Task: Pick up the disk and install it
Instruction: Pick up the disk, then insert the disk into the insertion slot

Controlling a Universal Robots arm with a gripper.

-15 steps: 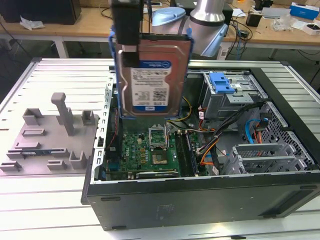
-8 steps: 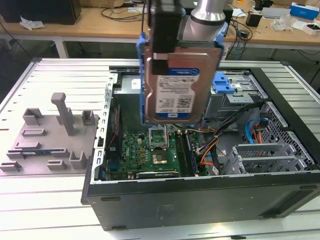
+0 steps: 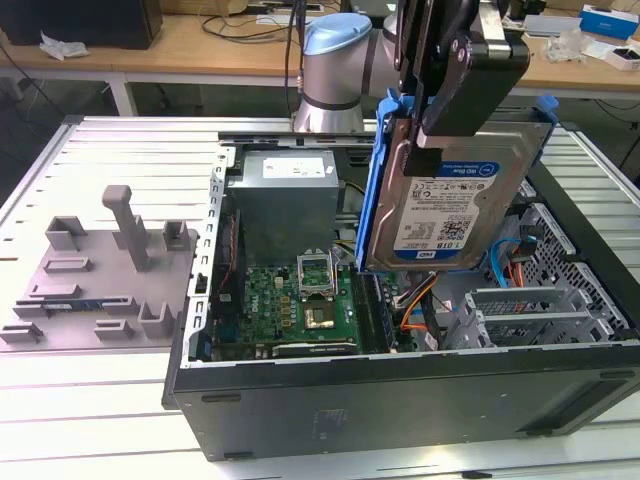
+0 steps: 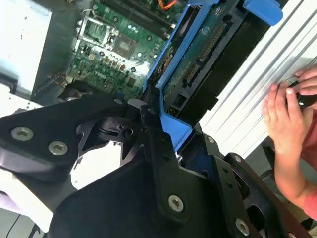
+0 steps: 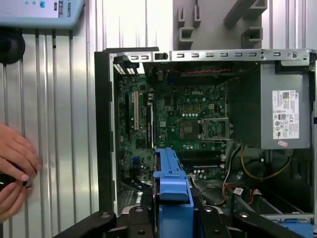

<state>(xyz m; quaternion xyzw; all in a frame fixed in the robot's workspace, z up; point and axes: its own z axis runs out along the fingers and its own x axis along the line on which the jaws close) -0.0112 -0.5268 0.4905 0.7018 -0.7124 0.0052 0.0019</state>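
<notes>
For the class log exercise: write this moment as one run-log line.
gripper: shut on disk | disk: held above open case | install: not done

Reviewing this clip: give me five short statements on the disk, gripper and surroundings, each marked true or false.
1. The gripper is shut on the disk over the open computer case. True.
2. The disk lies flat on the motherboard. False: it hangs on edge in the gripper.
3. The disk's carrier is red. False: it is blue.
4. A person's hand is beside the case. True.
5. The grey fixture plate sits inside the case. False: it lies on the table, on the exterior view's left of the case.
</notes>
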